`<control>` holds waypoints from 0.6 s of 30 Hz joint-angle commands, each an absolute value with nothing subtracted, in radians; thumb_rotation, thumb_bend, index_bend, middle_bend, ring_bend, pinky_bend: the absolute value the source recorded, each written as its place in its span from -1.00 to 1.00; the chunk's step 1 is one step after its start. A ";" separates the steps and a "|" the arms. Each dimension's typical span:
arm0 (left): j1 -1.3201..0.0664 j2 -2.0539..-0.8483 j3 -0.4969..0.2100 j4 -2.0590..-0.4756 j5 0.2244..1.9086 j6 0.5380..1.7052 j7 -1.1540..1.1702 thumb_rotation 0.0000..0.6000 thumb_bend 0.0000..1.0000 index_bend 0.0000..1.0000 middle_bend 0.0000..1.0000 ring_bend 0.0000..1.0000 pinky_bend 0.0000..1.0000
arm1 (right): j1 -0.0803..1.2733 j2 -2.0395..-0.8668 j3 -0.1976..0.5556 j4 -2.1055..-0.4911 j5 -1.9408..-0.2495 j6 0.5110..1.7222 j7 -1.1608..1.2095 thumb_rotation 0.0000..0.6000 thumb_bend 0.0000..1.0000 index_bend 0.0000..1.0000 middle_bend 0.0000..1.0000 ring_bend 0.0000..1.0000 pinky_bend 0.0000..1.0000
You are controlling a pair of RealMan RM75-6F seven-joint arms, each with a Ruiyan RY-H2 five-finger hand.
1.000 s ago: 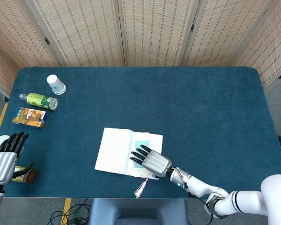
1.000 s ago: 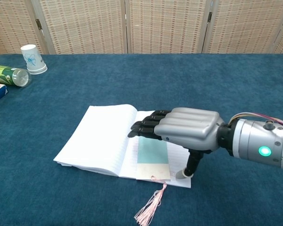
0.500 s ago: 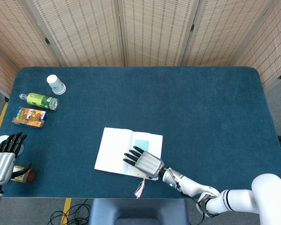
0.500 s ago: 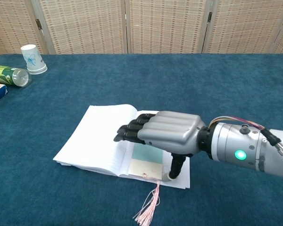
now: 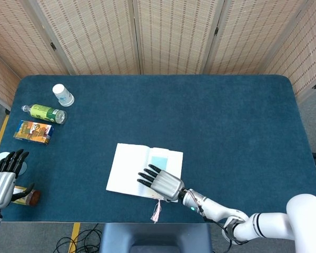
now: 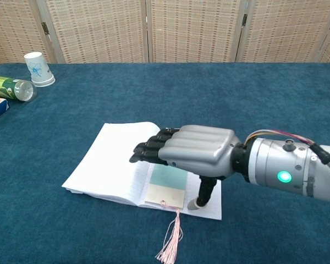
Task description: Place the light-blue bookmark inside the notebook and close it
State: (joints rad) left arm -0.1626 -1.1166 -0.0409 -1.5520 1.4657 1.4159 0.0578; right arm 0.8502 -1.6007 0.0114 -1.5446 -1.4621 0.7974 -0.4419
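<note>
- The light-blue bookmark (image 6: pixel 168 183) lies flat on the right-hand page of the open notebook (image 6: pixel 113 163), directly beneath the fingers (image 6: pixel 151 149) of the right hand (image 6: pixel 190 151); its pink tassel (image 6: pixel 170 239) trails off the near edge of the book onto the tabletop (image 6: pixel 275 104).
- The right hand hovers palm-down over the bookmark and the book's spine, fingers stretched out side by side and pointing toward the left-hand page, holding nothing. Its thumb (image 6: pixel 201 195) points down, the tip touching the right-hand page just beside the bookmark's near corner.
- The notebook lies open, both pages up, the left-hand page bare beyond the fingertips.
- The left hand (image 5: pixel 2 176) shows only in the head view, at the tabletop's left edge, well apart from the notebook, fingers straight and slightly spread, empty.
- Far beyond the fingers of the left hand, at the tabletop's far left, sit a white paper cup (image 6: pixel 37 69), a green bottle (image 6: pixel 10 88) lying on its side, and a small colourful box (image 5: pixel 33 132).
</note>
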 commanded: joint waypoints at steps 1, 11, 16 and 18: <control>-0.163 -1.116 -0.041 -1.554 1.467 1.416 0.057 1.00 -0.40 -0.84 -0.88 -0.91 -0.68 | 0.842 -1.562 0.005 -1.569 -1.456 0.804 -0.458 1.00 -0.87 -1.00 -0.94 -1.00 -0.95; -0.168 -1.118 -0.042 -1.564 1.472 1.409 0.068 1.00 -0.40 -0.84 -0.88 -0.91 -0.68 | 0.806 -1.460 -0.011 -1.588 -1.476 0.860 -0.442 1.00 -0.67 -1.00 -0.84 -1.00 -0.95; -0.171 -1.117 -0.043 -1.575 1.479 1.411 0.080 1.00 -0.40 -0.84 -0.88 -0.91 -0.68 | 0.784 -1.437 -0.051 -1.572 -1.553 0.900 -0.400 1.00 -0.63 -0.99 -0.72 -0.98 -0.95; -0.172 -1.116 -0.044 -1.580 1.478 1.410 0.081 1.00 -0.40 -0.84 -0.88 -0.91 -0.68 | 0.774 -1.428 -0.063 -1.566 -1.576 0.918 -0.385 1.00 -0.63 -0.98 -0.70 -0.97 -0.95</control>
State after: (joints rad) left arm -0.1715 -1.1161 -0.0442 -1.5793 1.4779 1.4105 0.0811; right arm 0.7859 -1.4389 -0.0476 -1.5747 -1.5545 0.8990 -0.4023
